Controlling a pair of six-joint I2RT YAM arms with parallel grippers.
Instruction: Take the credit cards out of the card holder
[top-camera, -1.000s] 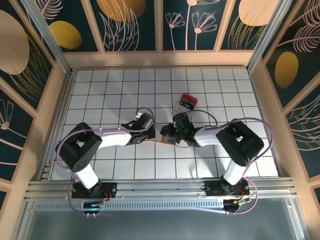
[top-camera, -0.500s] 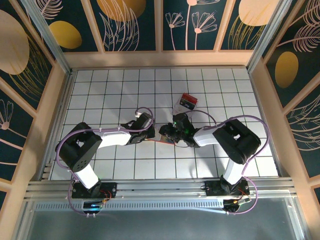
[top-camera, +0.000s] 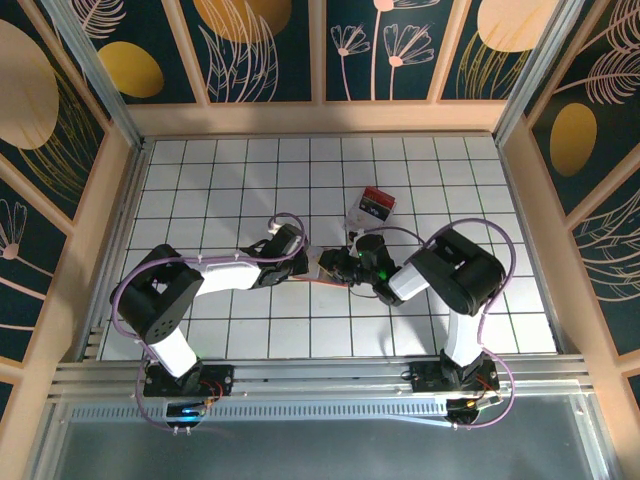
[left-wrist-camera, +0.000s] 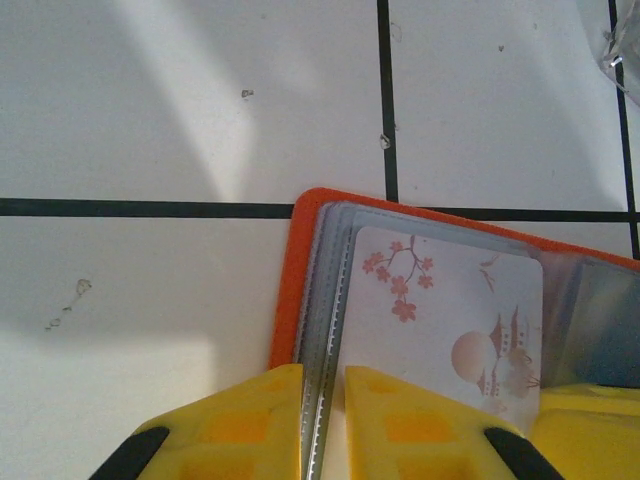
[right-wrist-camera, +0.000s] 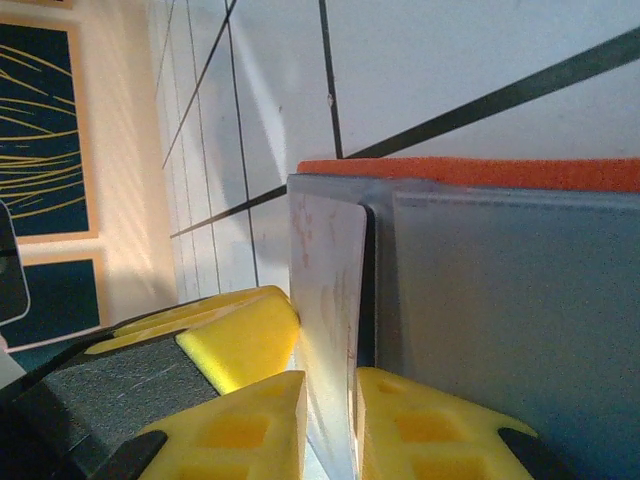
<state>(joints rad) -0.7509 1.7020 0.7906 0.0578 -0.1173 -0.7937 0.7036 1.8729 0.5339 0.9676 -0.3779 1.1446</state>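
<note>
The card holder (left-wrist-camera: 288, 300) is found open at the middle of the counter (top-camera: 200, 180), with both arms closed in on it: the left from 9 o'clock, the right from 3 o'clock. A clear box (top-camera: 372, 203) is left untouched at roughly 1 o'clock from the holder.

The left tool (left-wrist-camera: 322, 420) is drawn nearly closed, and the grey sleeve edges just inside the orange rim are pinched between its yellow fingers. So the holder is pinned down at its 9 o'clock edge in that wrist view.

The right tool (right-wrist-camera: 328, 430) is also narrowed to a slit, and the edge of a pale card (right-wrist-camera: 325, 300) is clamped between its fingers. In the left wrist view a blossom and pagoda print is shown on the card (left-wrist-camera: 445, 320), which lies over the sleeves.

The grip is judged made, the extraction not yet done: the card looks only partly drawn from its sleeve. How many more cards are tucked inside cannot be told.
</note>
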